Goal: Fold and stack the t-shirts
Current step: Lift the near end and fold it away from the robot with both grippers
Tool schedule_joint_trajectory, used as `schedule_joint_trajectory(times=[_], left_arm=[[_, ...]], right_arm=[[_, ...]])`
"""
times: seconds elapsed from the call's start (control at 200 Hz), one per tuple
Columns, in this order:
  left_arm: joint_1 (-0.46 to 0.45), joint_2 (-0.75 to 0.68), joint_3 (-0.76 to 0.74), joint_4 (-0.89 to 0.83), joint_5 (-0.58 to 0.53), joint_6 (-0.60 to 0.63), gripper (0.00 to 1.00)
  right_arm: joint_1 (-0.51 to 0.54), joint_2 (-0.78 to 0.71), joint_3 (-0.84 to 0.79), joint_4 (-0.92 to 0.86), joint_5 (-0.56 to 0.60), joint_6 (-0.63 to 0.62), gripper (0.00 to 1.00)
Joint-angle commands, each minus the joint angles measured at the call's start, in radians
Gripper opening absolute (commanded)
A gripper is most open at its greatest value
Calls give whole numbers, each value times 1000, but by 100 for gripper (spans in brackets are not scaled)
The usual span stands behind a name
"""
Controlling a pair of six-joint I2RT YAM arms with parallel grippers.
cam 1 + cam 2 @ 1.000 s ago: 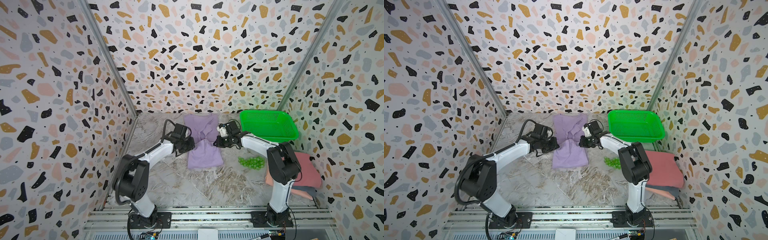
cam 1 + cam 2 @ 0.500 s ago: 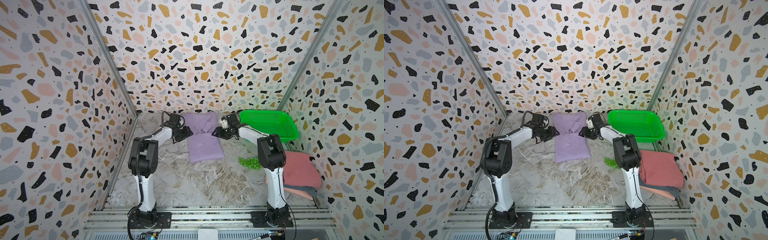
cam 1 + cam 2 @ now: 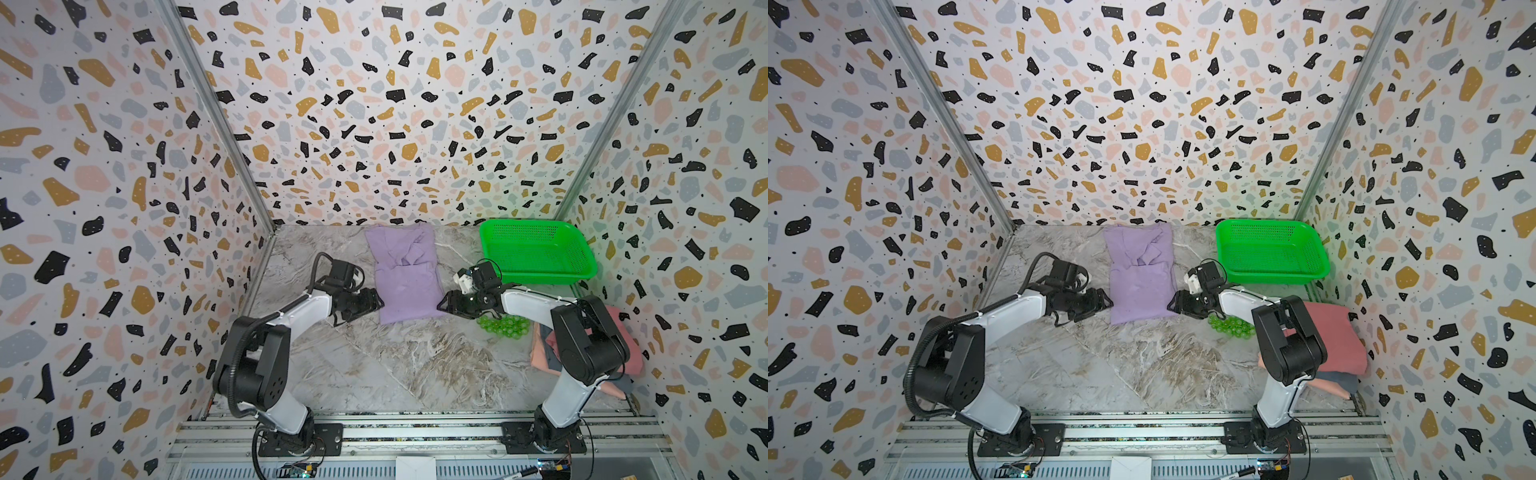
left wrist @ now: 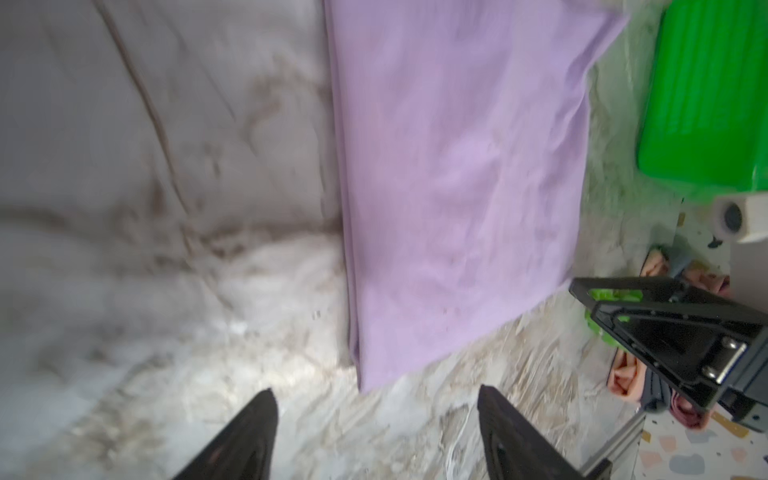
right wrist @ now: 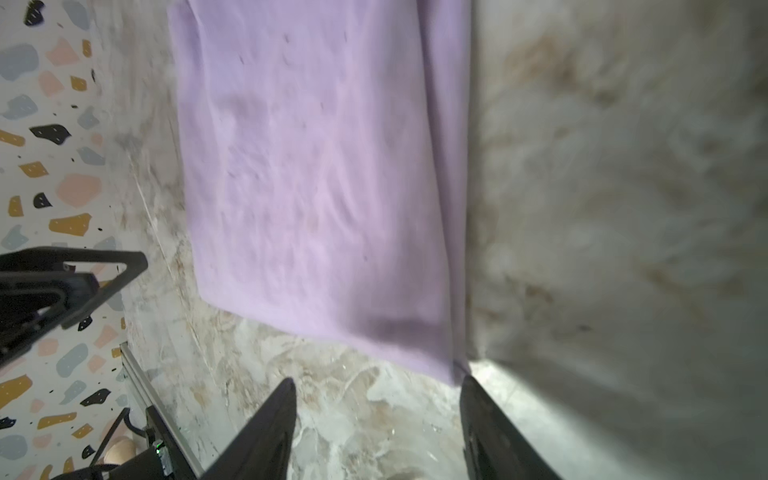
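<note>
– Shirt position first, please: where does the lavender t-shirt [image 3: 405, 274] lie?

– It lies flat on the marble table [image 3: 395, 374], in the upper middle of both top views. It is folded to a long rectangle. The upper end, near the back wall, is bunched. The lower end is smooth and straight.

– And the two claws?

– The left gripper [image 3: 379, 303] is low at the lower left corner of the shirt, and the right gripper [image 3: 441, 305] is low at the lower right corner. They point toward each other. In the wrist views the fingers of each one stand apart, with nothing between them. The shirt corner reaches just to one fingertip [image 5: 478, 407] of the right gripper; if they touch, I cannot tell.

– Where are the other shirts?

– The folded stack [image 3: 1337, 336] is at the right edge of the table, pink on top, with grey-blue and salmon under it. The green basket [image 3: 540, 276] stands at the upper right, and the green balls [image 3: 503, 326] lie between the right gripper and the stack.
</note>
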Motion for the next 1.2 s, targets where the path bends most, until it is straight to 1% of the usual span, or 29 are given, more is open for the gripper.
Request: schedule_joint_trajectory(times=[0.0,0.085,0.175,0.28,0.33,0.37,0.416,0.491,0.521,0.551,0.591,0.611,0.616,0.661,0.761,0.776,0.786,0.816,0.906,0.971,1.041,1.076,1.086,1.121,1.196], left_arm=[[-29,-49,-81,109,-1,-81,69],[-52,-47,-125,205,-27,-126,68],[-57,-3,-159,315,-14,-185,67],[-74,56,-155,409,2,-233,66],[-81,82,-142,437,9,-256,63],[-88,100,-134,462,17,-276,60],[-92,119,-129,492,21,-287,51],[-92,142,-128,543,37,-350,31],[-95,145,-134,564,50,-369,25],[-96,142,-142,596,59,-385,19],[-96,130,-153,602,60,-395,7],[-96,121,-157,595,60,-395,0],[-96,118,-159,593,59,-395,0],[-97,91,-169,563,55,-381,0],[-101,-9,-191,380,43,-304,0],[-104,-27,-196,345,40,-300,0],[-104,-39,-198,322,39,-271,0],[-109,-81,-208,260,38,-239,0],[-135,-210,-260,113,38,-199,0],[-163,-303,-304,62,48,-220,0],[-198,-395,-334,35,61,-271,0],[-213,-433,-338,33,60,-286,0],[-216,-443,-338,34,61,-314,0],[-225,-471,-334,42,64,-346,0],[-226,-494,-287,48,65,-371,0]], right_arm=[[9,-33,-38,56,8,17,63],[11,-23,-61,98,24,31,63],[9,13,-56,133,33,46,63],[9,70,-25,171,25,59,62],[9,95,-4,179,30,61,59],[8,111,10,182,33,64,54],[7,130,27,181,36,61,45],[7,150,48,176,33,55,20],[7,154,52,175,23,53,13],[9,150,53,172,14,49,7],[11,139,50,168,7,40,1],[13,131,44,163,5,36,0],[14,128,43,162,4,34,0],[19,102,29,151,-7,19,0],[38,13,-23,86,-19,-29,0],[42,-5,-32,73,-20,-37,0],[45,-18,-39,64,-22,-42,0],[53,-54,-60,33,-27,-56,0],[90,-188,-146,-59,-36,-88,0],[127,-289,-209,-114,-32,-86,0],[169,-379,-245,-174,-37,-69,0],[190,-416,-240,-212,-15,-63,0],[196,-424,-236,-225,-6,-62,0],[207,-454,-221,-255,12,-62,0],[207,-488,-181,-261,20,-40,0]])
